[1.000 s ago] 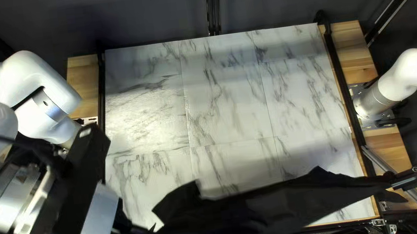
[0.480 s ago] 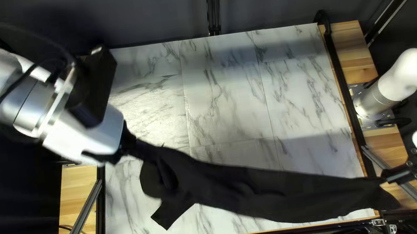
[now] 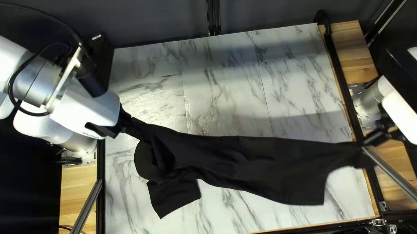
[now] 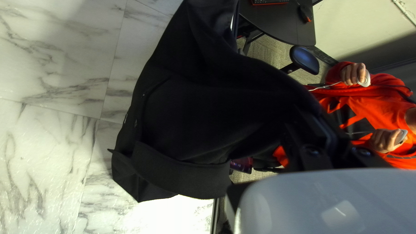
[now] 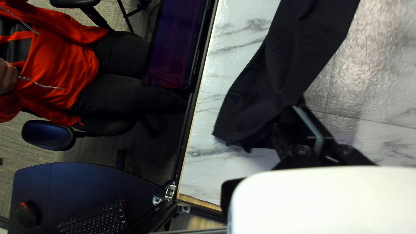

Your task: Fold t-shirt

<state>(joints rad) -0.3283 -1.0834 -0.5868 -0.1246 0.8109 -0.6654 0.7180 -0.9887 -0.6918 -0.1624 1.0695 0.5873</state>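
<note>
The black t-shirt (image 3: pixel 257 161) stretches in a bunched band across the table's near half, one sleeve flap hanging below the band at its left end. At that end, raised over the table's left part, my left gripper (image 3: pixel 129 125) holds the cloth; my right gripper (image 3: pixel 370 140) has the other end at the table's right edge. In the left wrist view the shirt (image 4: pixel 195 117) drapes from my left gripper (image 4: pixel 318 119), pinched in its fingers, with a ribbed band at its lower end. In the right wrist view my right gripper (image 5: pixel 295 109) is shut on a corner of the shirt (image 5: pixel 286 65).
Marble-patterned table (image 3: pixel 221 94), with dark rails along its sides and near edge. Beyond the near edge a seated person in red (image 5: pixel 65 65) holds small white objects; a screen (image 5: pixel 173 47) and a side desk (image 5: pixel 86 186) with keyboard and mouse stand there.
My left arm has swung up from the near left, lifting its end of the shirt toward the far side. My right gripper has moved toward the far side and slightly inward, and the shirt has shifted with it.
</note>
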